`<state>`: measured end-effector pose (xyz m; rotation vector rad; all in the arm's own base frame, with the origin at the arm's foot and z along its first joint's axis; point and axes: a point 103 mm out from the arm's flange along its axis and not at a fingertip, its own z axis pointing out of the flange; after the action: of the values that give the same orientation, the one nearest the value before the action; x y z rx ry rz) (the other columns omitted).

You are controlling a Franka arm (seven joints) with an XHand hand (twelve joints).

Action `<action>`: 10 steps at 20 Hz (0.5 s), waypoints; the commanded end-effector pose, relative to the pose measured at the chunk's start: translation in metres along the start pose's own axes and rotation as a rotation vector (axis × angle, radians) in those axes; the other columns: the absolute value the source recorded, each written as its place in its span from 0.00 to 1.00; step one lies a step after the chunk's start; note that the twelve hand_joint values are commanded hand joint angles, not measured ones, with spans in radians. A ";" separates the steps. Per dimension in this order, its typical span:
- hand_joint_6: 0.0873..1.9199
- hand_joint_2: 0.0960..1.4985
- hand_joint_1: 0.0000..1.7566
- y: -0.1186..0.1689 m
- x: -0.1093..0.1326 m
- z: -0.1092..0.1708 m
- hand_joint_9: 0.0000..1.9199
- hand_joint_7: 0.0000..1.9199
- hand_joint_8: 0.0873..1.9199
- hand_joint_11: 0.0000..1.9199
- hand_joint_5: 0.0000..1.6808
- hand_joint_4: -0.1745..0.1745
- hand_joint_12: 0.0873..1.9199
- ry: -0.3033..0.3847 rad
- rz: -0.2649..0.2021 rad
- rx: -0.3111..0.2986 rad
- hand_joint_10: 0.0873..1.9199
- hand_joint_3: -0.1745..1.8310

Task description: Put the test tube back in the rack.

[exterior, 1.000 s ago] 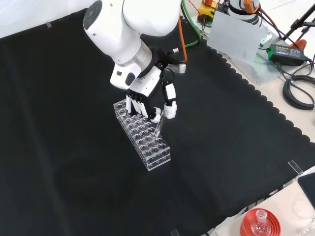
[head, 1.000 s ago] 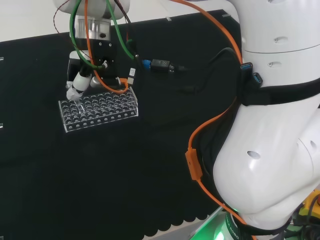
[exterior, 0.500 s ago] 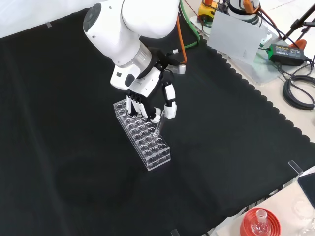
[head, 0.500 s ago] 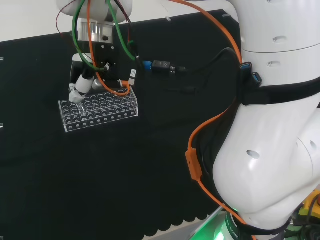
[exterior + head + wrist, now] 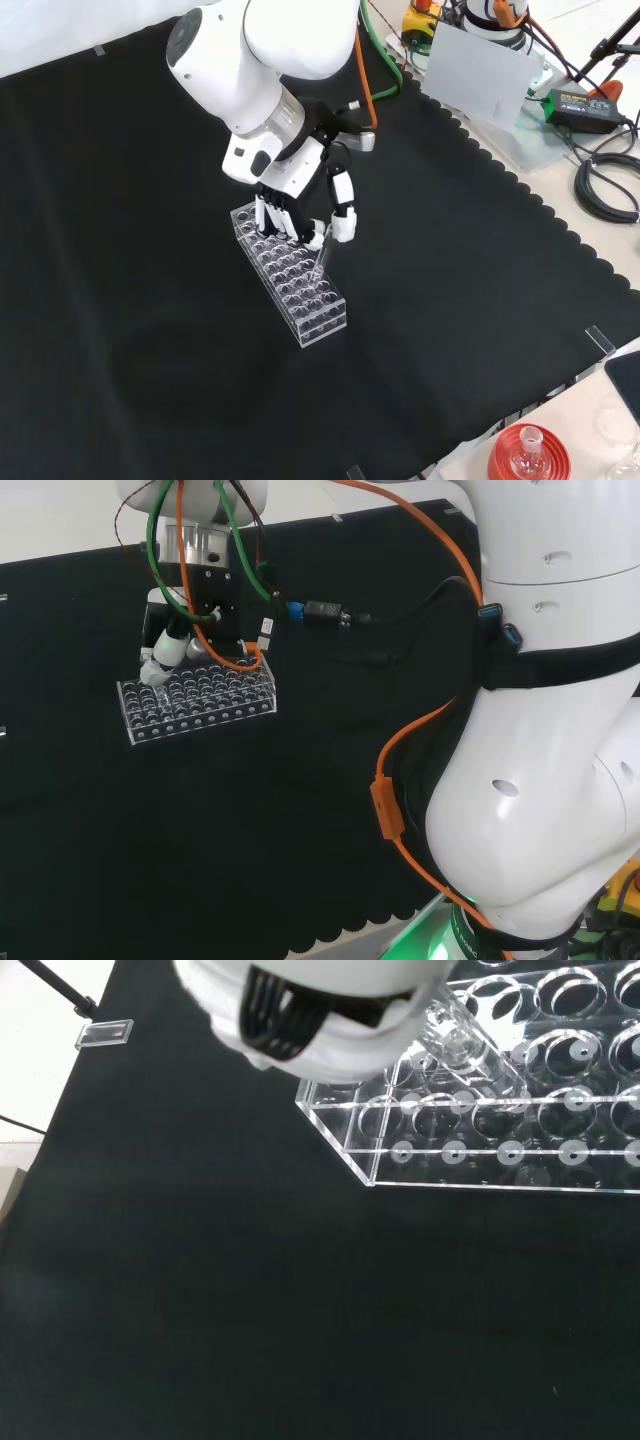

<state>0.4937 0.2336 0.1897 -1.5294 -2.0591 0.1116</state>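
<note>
front view: hand (image 5: 300,195) is over the far end of the rack (image 5: 291,287), fingers pointing down.
hand: fingers and thumb curled in, pinching the test tube (image 5: 323,258) near its top.
test tube: clear, tilted, lower end at the rack's top plate on the right-hand long edge in the front view; cannot tell if it sits in a hole.
head view: hand (image 5: 163,652) at the rack's (image 5: 196,702) left end, fingertip just above the holes.
wrist view: tube (image 5: 468,1038) slants across the rack's (image 5: 480,1110) corner holes, blurred white part of the hand (image 5: 310,1010) just beside it.
rack: clear plastic, flat on the black cloth of the counter (image 5: 150,350).
</note>
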 end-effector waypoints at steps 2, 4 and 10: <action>0.34 0.43 0.68 0.005 -0.002 0.001 0.58 0.73 0.27 0.36 0.73 0.00 0.67 -0.006 0.002 0.005 0.29 0.38; 0.34 0.43 0.68 0.007 -0.003 0.001 0.58 0.73 0.27 0.36 0.73 0.00 0.67 -0.005 0.006 0.007 0.29 0.38; 0.34 0.43 0.68 0.012 -0.007 0.000 0.58 0.73 0.27 0.36 0.73 0.00 0.67 -0.006 0.007 0.010 0.29 0.38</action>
<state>0.5039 0.2331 0.1841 -1.5309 -2.0570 0.1238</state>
